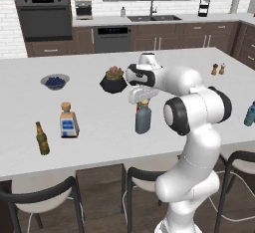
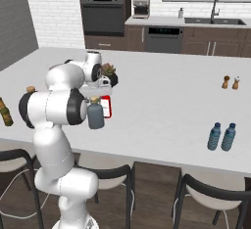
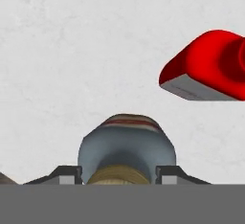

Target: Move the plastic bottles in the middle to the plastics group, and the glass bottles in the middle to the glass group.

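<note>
The stout dark-grey glass bottle (image 1: 143, 120) (image 2: 95, 115) (image 3: 127, 144) with a tan cap stands upright mid-counter. My gripper (image 1: 142, 97) (image 2: 98, 93) (image 3: 119, 175) is right above it, a fingertip against each side of the cap. Just behind it stands the red plastic bottle (image 2: 106, 106) (image 3: 210, 67) with a white label. The glass group is to the left: a brown beer bottle (image 1: 42, 139) (image 2: 5, 111) and a clear square blue-labelled bottle (image 1: 68, 121). Two teal-blue plastic bottles (image 2: 214, 136) stand together at the right.
A dark pot with a plant (image 1: 114, 80) (image 2: 109, 74) sits just behind the gripper. A bowl of blueberries (image 1: 55, 81) is at the back left, and two small brown shakers (image 1: 218, 69) (image 2: 230, 82) at the back right. Stools (image 1: 47, 197) line the counter's front edge.
</note>
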You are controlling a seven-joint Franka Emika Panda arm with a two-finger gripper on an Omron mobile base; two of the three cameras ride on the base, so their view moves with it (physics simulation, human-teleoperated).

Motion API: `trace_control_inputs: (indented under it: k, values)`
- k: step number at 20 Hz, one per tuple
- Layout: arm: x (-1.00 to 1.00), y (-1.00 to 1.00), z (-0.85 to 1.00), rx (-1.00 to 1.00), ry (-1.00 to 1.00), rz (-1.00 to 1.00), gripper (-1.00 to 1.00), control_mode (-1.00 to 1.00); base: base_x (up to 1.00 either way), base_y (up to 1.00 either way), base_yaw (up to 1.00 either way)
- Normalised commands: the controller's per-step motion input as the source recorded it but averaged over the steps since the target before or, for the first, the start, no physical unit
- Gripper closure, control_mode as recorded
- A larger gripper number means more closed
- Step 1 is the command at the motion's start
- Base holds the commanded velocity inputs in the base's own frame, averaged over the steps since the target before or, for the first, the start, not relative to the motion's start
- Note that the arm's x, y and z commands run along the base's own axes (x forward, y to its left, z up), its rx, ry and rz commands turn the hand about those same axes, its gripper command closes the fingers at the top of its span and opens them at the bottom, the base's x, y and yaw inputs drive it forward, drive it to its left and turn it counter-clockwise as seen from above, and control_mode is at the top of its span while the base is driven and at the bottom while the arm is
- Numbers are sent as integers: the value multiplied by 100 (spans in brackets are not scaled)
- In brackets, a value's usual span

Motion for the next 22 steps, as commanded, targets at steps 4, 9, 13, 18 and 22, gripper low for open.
trace_control_inputs:
  k: [4, 9, 13, 18, 22]
  values:
    - [-70, 8, 19, 9, 0, 0, 100, -100, 0, 0, 0]
    - [-80, 49, 28, 6, 0, 2, 100, -100, 0, 0, 0]
    - [-52, 92, 28, 0, 0, 5, 100, -100, 0, 0, 0]
    - [-35, 100, 25, 0, 0, 6, 100, -100, 0, 0, 0]
    - [-8, 100, 12, 0, 0, 2, 100, -100, 0, 0, 0]
